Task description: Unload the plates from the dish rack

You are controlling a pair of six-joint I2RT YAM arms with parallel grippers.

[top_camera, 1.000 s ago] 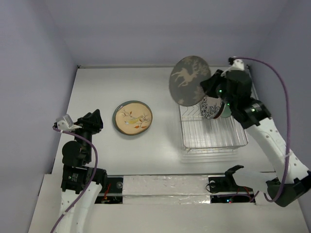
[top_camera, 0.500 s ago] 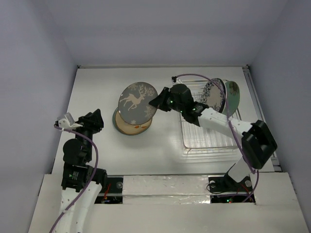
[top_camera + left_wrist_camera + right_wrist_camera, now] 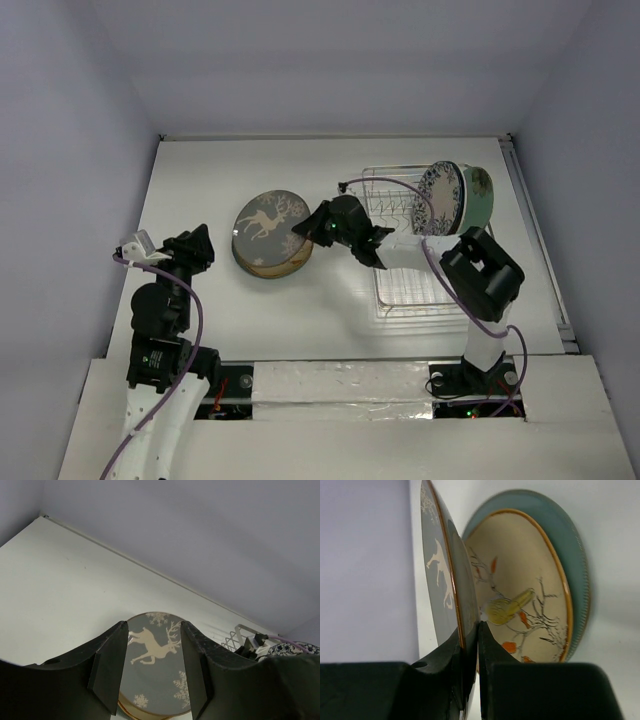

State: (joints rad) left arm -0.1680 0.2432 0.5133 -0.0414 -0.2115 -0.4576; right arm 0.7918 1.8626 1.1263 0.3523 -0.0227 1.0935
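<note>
The dark round ceramic plate with a pale deer (image 3: 266, 224) is out of the rack. In the top view it sits left of the middle. It hangs tilted over a cream round plate with a bird and a thin brown rim (image 3: 525, 597), which lies on a larger teal plate on the white surface (image 3: 200, 180). The side near the claw is up. I cannot tell if the far side touches the bird plate yet.

The right claw (image 3: 469, 632) is clenched on the rim of the deer plate, with one finger on each face. It only has a thin bit of the edge.

To the right in the top view stands the silver wire dish rack (image 3: 432, 292). Two plates stand on edge at its back: a white plate with a blue flower rim (image 3: 440, 200) and a pale green plate (image 3: 481, 195) behind it.

The left claw (image 3: 197, 243) is at the lower left. Its jaws are apart and hold nothing.

What could go wrong? If the claw lets go while the plate is tilted, the plate could drop onto the bird plate and chip it. It could also slide off to one side. A smooth plate held by so little could slip out too.
</note>
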